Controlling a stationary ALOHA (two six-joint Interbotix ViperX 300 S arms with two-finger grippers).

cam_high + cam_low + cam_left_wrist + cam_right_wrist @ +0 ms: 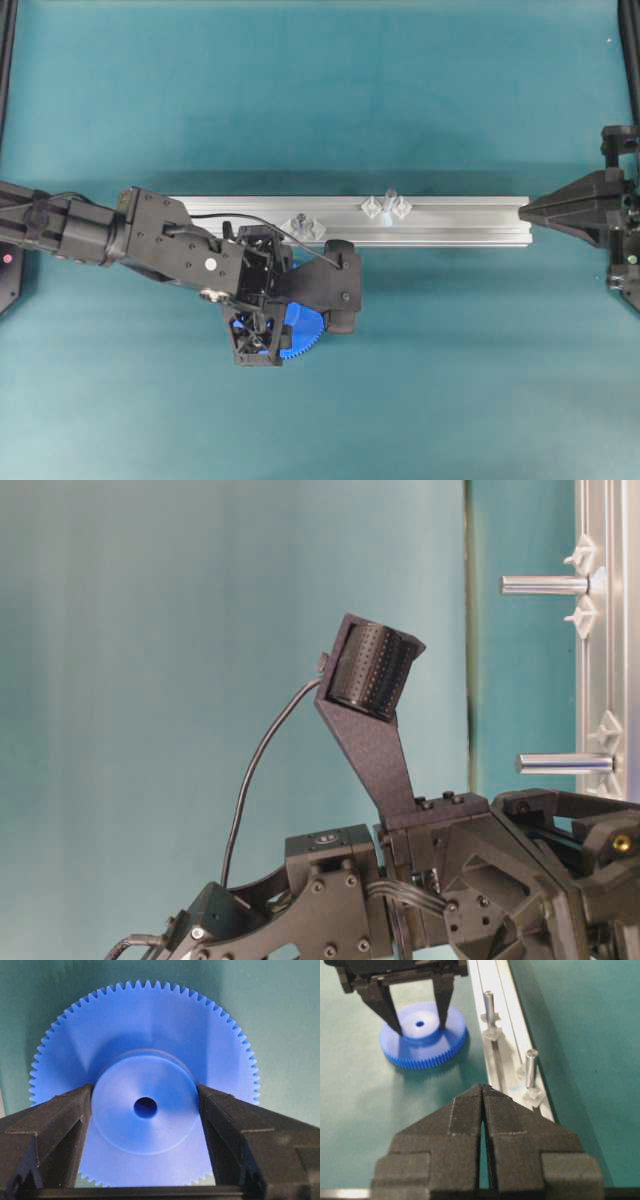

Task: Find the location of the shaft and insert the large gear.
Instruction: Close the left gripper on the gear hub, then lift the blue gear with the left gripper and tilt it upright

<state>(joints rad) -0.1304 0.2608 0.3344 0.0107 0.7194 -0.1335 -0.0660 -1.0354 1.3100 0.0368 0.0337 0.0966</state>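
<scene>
Left gripper (420,1027) straddling large gear (423,1035) hub, fingers at hub sides, gear flat on mat. Right gripper (483,1091) pressed shut, parked. Shaft (390,195) upright on rail (470,222), up-right of gear, left arm nearer.

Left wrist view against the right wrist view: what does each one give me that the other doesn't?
Only the left wrist view shows the large gear close up, with its centre hole and the left claw fingers either side of the raised hub; contact is not certain. Only the right wrist view shows the aluminium rail with two upright pins, the shaft among them, and the right claw shut in the foreground. Both show the blue gear lying flat on the teal table between the left claw's fingers.
</scene>
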